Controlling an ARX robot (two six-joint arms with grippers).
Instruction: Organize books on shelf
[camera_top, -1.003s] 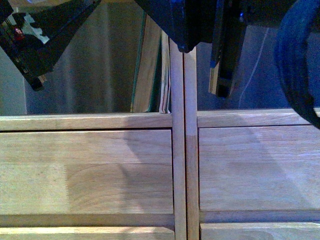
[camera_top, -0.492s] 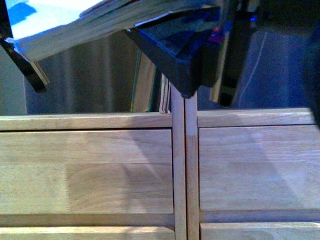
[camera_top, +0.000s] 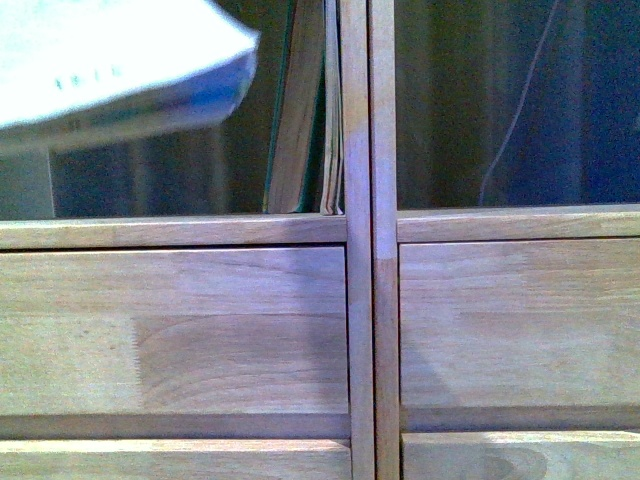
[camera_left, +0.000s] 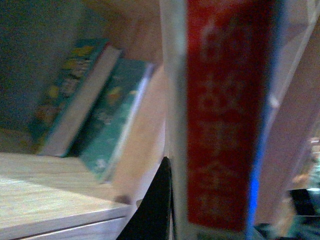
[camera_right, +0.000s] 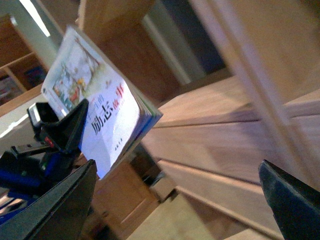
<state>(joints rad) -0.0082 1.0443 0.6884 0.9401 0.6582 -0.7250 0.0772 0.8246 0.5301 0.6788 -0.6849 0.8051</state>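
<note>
Books: a few thin ones lean in the left bay of the light wood shelf, tight against the middle post. Right bay is dim, just a thin pale cord showing at the back. Pale floor underneath. One more white book with red print hangs in the air in front of the left bay, blocking the front view's upper corner. The left gripper is pinching it. The right gripper is spread wide, off to the side.
</note>
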